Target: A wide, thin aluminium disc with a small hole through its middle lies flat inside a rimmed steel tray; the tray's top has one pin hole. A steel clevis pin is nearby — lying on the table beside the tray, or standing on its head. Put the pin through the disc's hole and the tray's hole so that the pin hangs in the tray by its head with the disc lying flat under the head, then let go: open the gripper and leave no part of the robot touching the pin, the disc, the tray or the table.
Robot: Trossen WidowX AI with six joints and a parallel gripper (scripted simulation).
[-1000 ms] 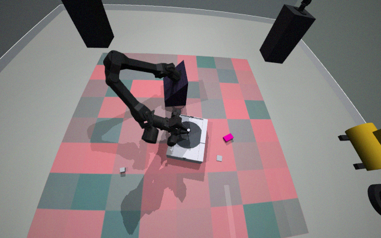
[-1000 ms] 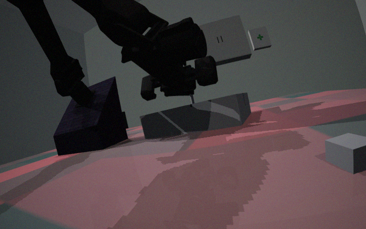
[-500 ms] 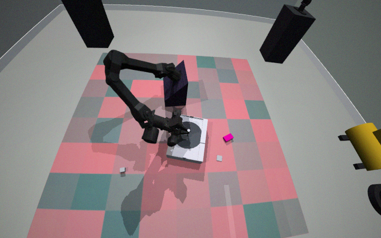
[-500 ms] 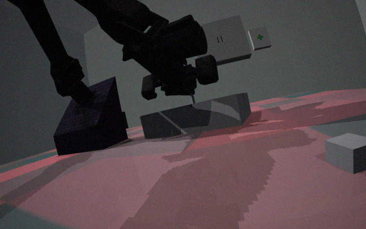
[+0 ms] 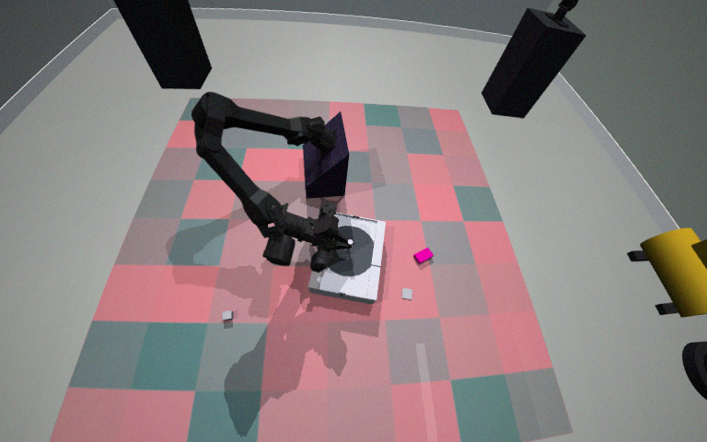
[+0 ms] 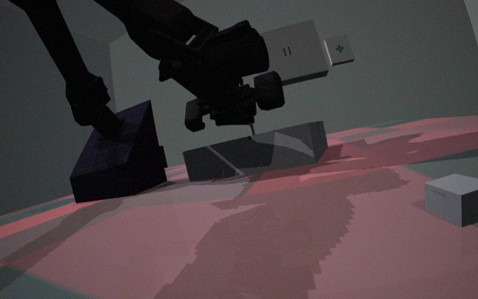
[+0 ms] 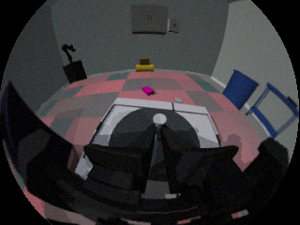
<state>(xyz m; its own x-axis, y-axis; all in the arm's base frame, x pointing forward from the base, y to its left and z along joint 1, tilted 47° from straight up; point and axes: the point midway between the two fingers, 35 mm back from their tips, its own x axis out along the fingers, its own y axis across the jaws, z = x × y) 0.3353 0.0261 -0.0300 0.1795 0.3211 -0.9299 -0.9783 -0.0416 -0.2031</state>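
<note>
Gripping the slim steel pin [image 5: 350, 241] [image 6: 251, 129] [image 7: 159, 120] below its head, my gripper [image 5: 349, 245] [image 6: 251, 123] [image 7: 157, 127] hovers over the disc [image 5: 359, 262] [image 7: 127, 133], inboard of the tabletop's edges; hard and likely slippery, it's best clamped high on the shank.

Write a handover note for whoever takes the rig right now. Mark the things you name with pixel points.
Pincer [image 5: 349, 244] [image 7: 157, 127]: shut on the steel clevis pin [image 5: 350, 241] [image 6: 251, 129] [image 7: 159, 119], head up, over the tray.
Wide dark round disc [image 5: 360, 259] [image 7: 127, 133]: lying on the pale rimmed steel tray [image 5: 359, 291] [image 6: 299, 155] [image 7: 206, 113].
Done: pin picked up and brought over the disc.
Left: seat the pin until its head rests on the disc, open, back clear. Cannot tell whether the tip is in the holes.
</note>
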